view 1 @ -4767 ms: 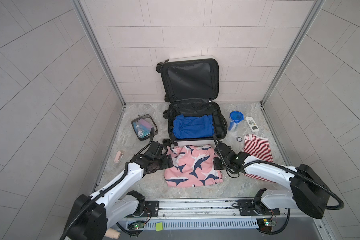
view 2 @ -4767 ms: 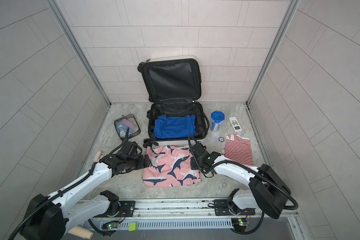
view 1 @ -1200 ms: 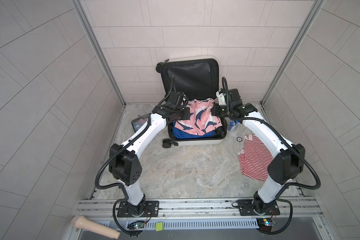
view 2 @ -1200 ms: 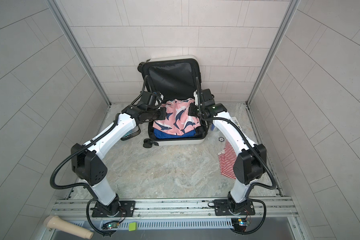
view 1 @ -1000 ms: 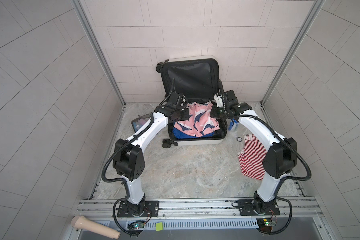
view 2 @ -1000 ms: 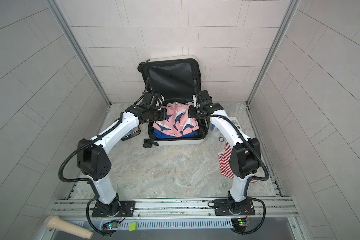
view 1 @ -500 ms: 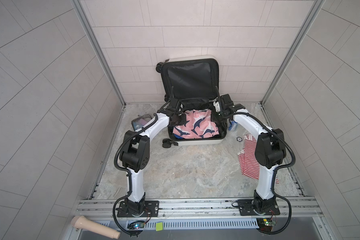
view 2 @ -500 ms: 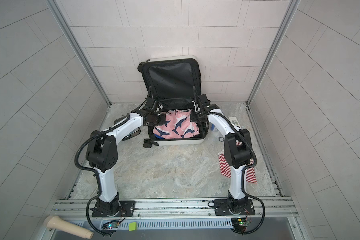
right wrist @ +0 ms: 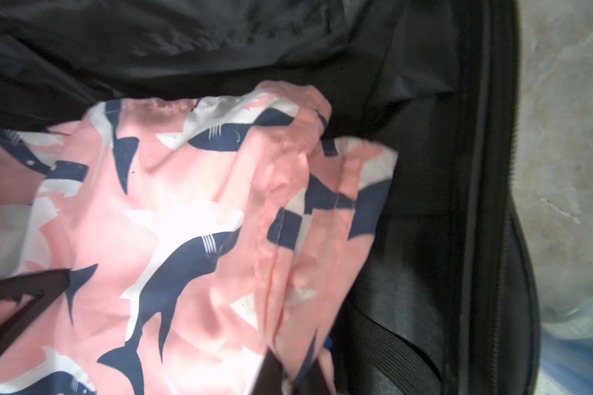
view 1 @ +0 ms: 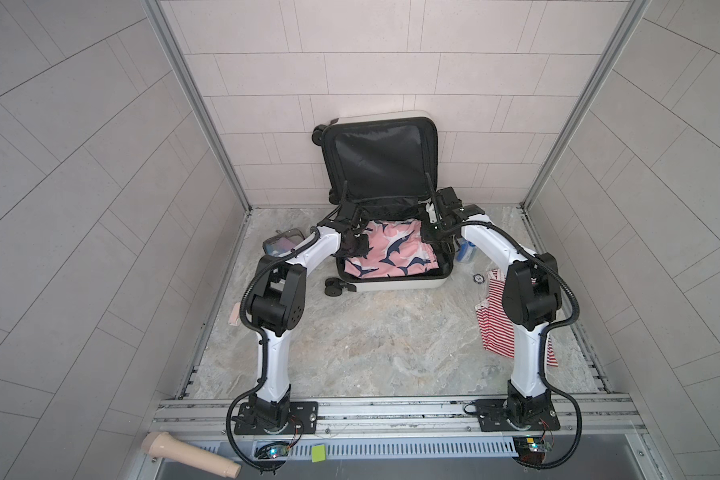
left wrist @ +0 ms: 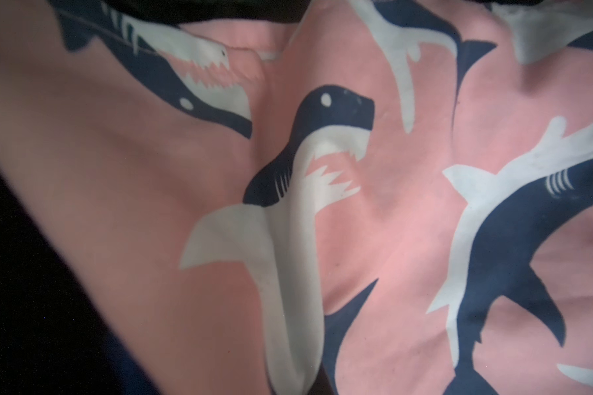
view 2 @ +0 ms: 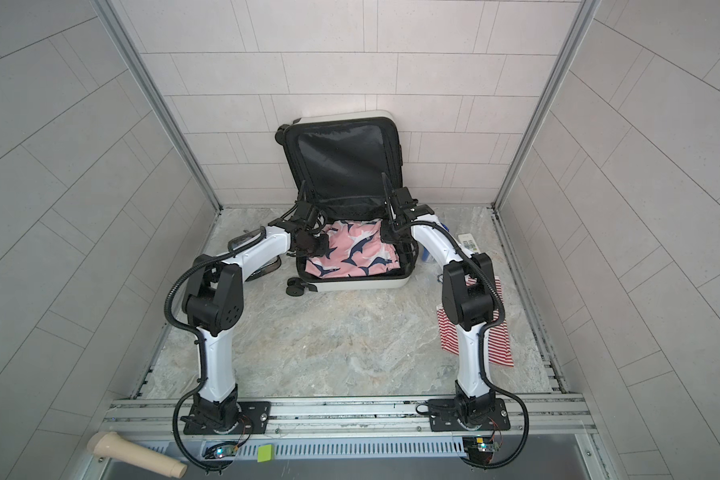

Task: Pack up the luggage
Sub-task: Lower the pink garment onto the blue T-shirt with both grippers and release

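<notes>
The luggage [view 1: 391, 286] [view 2: 358, 284], a white case with black lining, lies open at the back, its lid leaning on the wall. A pink shark-print cloth [view 1: 391, 249] [view 2: 354, 249] [left wrist: 391, 205] [right wrist: 202, 205] lies spread in its lower half. My left gripper [view 1: 357, 246] [view 2: 319, 245] is down at the cloth's left edge; in the left wrist view a fold runs into its jaws and the fingers barely show. My right gripper [view 1: 431, 235] [view 2: 393, 232] [right wrist: 290, 379] is at the right edge, with a pinch of cloth between its dark fingers.
A red-and-white striped cloth [view 1: 495, 332] lies under the right arm. A clear pouch [view 1: 281, 245] sits left of the case, a blue cup [view 1: 466, 251] and a white remote [view 2: 468, 243] to its right. A tan handle [view 1: 188, 453] lies on the front rail.
Both arms have come down and lowered the pink cloth into the case. It now lies flat and covers the blue garment that showed under it before.
</notes>
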`<state>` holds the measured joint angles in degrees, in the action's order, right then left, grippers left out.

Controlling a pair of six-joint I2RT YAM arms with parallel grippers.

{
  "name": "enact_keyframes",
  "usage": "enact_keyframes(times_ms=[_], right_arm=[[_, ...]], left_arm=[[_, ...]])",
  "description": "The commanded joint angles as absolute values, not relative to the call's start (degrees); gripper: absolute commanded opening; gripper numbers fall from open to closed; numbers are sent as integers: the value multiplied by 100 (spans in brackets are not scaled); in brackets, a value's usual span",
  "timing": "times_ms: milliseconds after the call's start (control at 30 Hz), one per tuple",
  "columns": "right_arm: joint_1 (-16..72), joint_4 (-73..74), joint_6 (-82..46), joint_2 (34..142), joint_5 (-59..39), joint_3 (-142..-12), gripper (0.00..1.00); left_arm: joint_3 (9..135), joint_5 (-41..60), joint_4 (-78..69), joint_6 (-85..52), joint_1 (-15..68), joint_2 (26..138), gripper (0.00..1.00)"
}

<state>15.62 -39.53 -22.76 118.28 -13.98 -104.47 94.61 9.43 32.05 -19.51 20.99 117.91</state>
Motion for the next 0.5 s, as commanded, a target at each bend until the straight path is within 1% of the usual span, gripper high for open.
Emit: enact_keyframes(times_ms=[0,67,200,300,467], right_arm=[[1599,-4104,-2243,11799,-1191,-10558,26],[1608,-4089,-2257,11715,-1186,-10548,34],[1608,-4088,-2278,11520,-1064,-10552,45],[1608,-4098,-2264,11364,-1033,-10564,53],[1607,-4140,-2261,11101,-826,-10556,61]], left_arm=[[9580,718,3506,-1850,2092,11736,21],[9614,688,3573,-1844,2101,11682,31],[9712,586,3713,-1819,2102,11553,44],[9720,555,3727,-1828,2102,11354,50],[9773,400,3752,-1898,2108,10986,55]])
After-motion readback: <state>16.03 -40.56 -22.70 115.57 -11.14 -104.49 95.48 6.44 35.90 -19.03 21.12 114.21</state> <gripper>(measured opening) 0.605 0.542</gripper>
